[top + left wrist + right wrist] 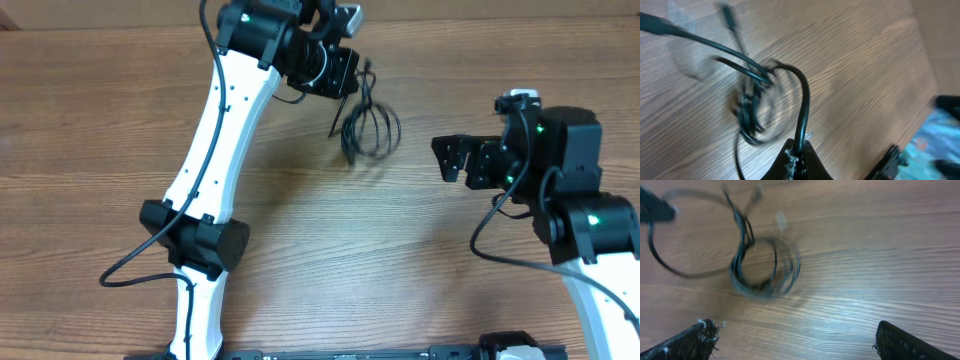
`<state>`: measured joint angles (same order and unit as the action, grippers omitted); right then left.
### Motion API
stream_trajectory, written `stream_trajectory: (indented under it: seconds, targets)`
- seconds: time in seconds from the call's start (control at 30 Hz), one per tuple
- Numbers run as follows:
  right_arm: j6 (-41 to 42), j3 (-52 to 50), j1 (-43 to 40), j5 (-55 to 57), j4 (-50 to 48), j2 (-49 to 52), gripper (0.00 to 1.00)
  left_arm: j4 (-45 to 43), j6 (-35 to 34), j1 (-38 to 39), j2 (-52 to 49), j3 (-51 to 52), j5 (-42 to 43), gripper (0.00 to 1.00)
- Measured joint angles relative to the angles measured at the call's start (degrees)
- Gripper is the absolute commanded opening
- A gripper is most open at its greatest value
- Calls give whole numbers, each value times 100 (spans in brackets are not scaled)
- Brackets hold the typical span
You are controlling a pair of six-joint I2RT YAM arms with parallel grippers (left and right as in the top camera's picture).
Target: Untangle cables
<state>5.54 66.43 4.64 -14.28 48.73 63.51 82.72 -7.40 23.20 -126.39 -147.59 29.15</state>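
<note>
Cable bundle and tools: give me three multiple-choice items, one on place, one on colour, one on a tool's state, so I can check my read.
1. Where is the cable bundle?
A under the right arm
B beside the left tool
C at the near edge, by the arm bases

2. What colour is it?
A black
B white
C red

3. The right tool is:
A shut on a strand
B shut, empty
C open, empty

Answers:
1 B: one strand of the bundle runs straight into the left tool in the left wrist view.
2 A: it looks dark in every view.
3 C: its fingers stand wide apart in the right wrist view, with nothing between them.
</note>
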Motion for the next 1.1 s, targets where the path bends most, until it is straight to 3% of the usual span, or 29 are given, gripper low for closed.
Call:
stream_trajectory:
  seconds: [0.7,1.1]
  targets:
    - [164,0,284,-1690,-1657,2415,100,-356,-903,-59,0,-321,651,4]
    - [291,0,461,-1722,-2092,2669,100,-890,-1235,-59,0,-321,817,4]
